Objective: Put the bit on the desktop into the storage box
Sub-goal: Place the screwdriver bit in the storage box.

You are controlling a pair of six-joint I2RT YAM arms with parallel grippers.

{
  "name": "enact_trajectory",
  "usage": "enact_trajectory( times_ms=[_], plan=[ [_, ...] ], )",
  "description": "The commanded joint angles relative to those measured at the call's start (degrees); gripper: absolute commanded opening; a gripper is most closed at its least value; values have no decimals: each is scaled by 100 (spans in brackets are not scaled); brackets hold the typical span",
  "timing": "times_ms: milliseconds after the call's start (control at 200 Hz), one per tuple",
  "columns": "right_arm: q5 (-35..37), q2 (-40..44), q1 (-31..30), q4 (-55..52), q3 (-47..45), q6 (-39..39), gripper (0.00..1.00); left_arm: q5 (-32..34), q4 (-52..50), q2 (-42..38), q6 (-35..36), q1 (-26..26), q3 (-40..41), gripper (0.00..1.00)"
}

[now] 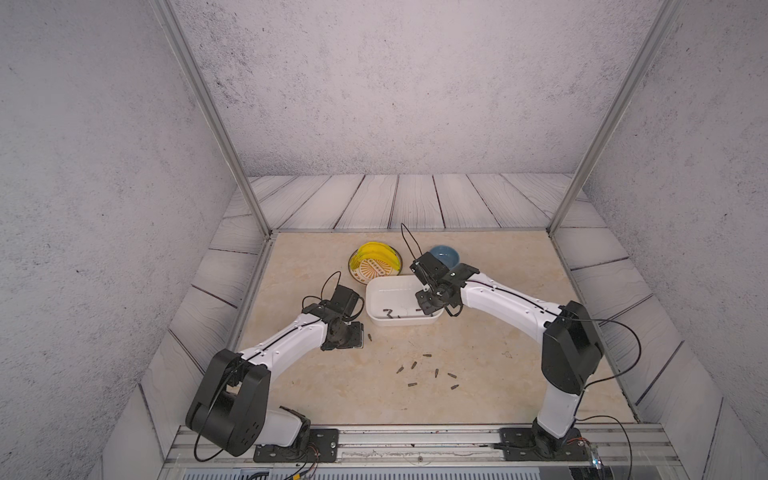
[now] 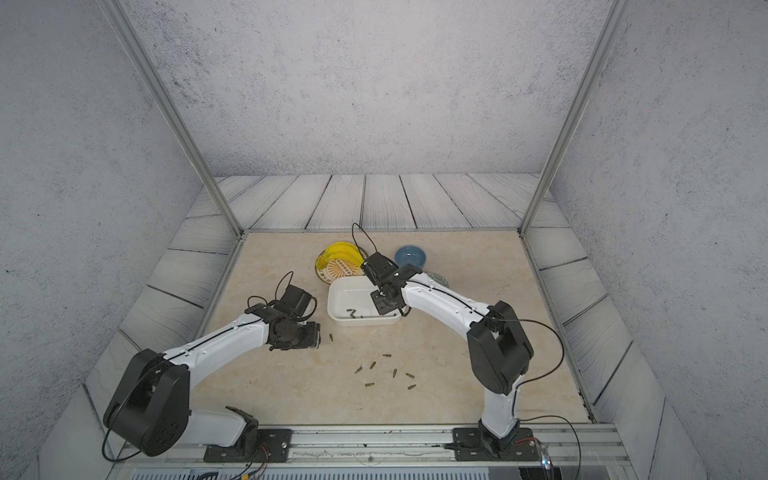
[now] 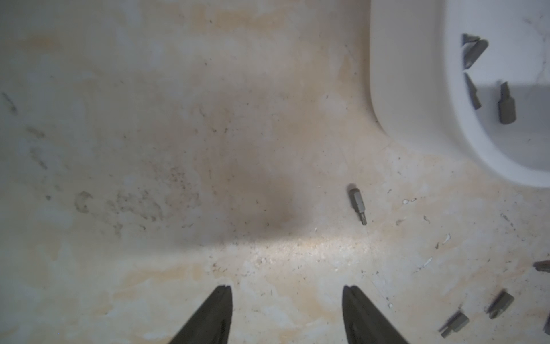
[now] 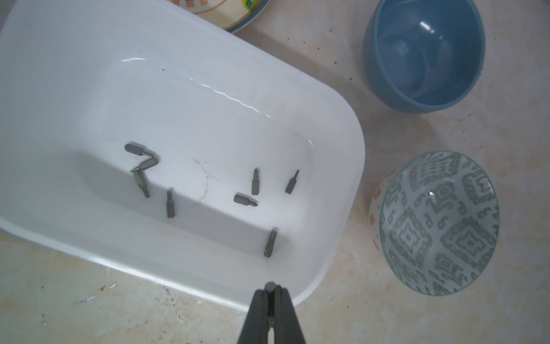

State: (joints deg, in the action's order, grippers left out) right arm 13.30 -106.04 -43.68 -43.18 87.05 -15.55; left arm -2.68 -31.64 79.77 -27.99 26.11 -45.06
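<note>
Your left pincer [image 3: 286, 290] is spread with nothing between its tips, above the desk [image 1: 332, 395]. Only the fingertips show; the rest is cut off. A lone bit [image 3: 358, 207] lies on the desk between it and the near-left corner of the storage box [image 4: 89, 44]. Seven loose bits [image 1: 428, 372] are scattered nearer, well apart from the box. Eight bits [image 4: 170, 204] lie inside the box, though in both top views the right arm [image 1: 498, 299] covers some of them. Your right pincer [image 4: 270, 289] is pressed together over the box's near-right rim. A grey stub [image 4: 270, 286] shows at its tips, too small to tell whether it is a bit. The patterned bowl [image 4: 437, 223] is hidden in a top view by that arm.
</note>
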Motion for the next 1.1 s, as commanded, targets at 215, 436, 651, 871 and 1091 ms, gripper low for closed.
enact_trajectory(
  times_ms=[215, 436, 651, 871, 1091],
  plan=[
    [-209, -372, 129, -57, 264, 61, 12, 22, 1142, 127, -528, 75, 382, 65],
    [-227, -568, 185, -121, 400, 71, 26, -59, 1379, 504, -618, 140, 308, 65],
    [-223, -542, 211, -147, 392, 57, 38, 4, 1371, 623, -569, 165, 245, 65],
    [-214, -445, 233, -138, 286, 63, 38, 43, 1388, 774, -567, 236, 195, 65],
    [-201, -331, 264, -121, 205, 78, 38, 65, 1406, 829, -585, 289, 138, 65]
  ],
)
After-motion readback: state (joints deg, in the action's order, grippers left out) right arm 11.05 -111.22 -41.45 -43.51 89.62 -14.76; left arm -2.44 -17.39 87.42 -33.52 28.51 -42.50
